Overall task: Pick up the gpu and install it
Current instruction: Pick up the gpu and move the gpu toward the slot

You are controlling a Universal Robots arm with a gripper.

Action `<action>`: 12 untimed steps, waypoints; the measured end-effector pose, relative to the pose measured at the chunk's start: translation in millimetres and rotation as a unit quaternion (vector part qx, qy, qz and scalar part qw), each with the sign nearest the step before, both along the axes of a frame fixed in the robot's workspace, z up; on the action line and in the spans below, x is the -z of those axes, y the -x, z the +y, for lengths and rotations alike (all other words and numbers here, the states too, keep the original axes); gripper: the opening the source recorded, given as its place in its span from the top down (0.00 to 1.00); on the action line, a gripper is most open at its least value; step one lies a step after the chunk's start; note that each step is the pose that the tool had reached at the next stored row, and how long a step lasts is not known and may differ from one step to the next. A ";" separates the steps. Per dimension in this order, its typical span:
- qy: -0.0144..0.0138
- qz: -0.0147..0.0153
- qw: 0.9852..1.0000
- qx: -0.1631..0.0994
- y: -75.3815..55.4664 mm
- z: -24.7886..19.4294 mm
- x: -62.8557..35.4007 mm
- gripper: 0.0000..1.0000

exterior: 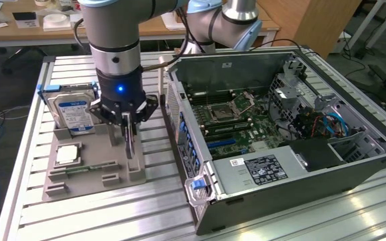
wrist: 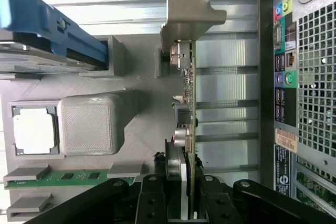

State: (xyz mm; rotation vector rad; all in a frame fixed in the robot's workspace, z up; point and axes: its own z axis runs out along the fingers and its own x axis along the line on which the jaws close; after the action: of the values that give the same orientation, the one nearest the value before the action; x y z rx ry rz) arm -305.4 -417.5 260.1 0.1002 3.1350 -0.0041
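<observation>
Gripper [exterior: 127, 123] points straight down over the grey holder tray [exterior: 106, 145] and pinches the gpu [exterior: 130, 145] by its top edge. The card stands on edge, thin side to the exterior camera, lower end right at the tray; cannot tell if it is lifted clear or still seated in its slot.

Wrist view: gripper [wrist: 181, 211] with black fingers [wrist: 152, 205] on either side of the gpu [wrist: 192, 108], clamping the cooler block and green board between them. Silver end bracket [wrist: 184, 19] is at the far end of the card.

In the tray [wrist: 131, 145]: hard drive [exterior: 74, 113] with blue-white label standing upright at the back, on the exterior view's left of the gripper; cpu [exterior: 68, 154] lying flat in front of it; memory stick [exterior: 86, 169] lying flat nearer the front edge. Cpu [wrist: 34, 129] and memory stick [wrist: 68, 177] sit apart from the card.

Open computer case [exterior: 280, 125] lies on its side on the exterior view's right of the tray, motherboard [exterior: 230, 118] exposed, power supply [exterior: 260, 170] at the near end. Its rear ports [wrist: 283, 77] are near the card. Everything rests on a slotted aluminium table [exterior: 112, 216].
</observation>
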 end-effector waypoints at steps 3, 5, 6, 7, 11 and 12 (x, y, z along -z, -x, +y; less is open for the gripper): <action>0.000 0.000 1.000 0.000 0.0 0.0 -5.7 0.72; -0.001 0.000 1.000 0.000 0.0 0.0 -10.2 0.72; -0.001 0.000 1.000 0.000 0.0 0.0 -12.0 0.72; -0.001 0.000 1.000 0.000 0.0 0.0 -13.8 0.72; -0.002 0.000 1.000 0.000 0.0 0.0 -21.4 0.72; -0.002 0.000 1.000 0.000 0.0 0.0 -23.3 0.72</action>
State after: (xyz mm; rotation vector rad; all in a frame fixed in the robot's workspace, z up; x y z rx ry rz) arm -305.4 -417.5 283.4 0.1001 3.1352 0.0023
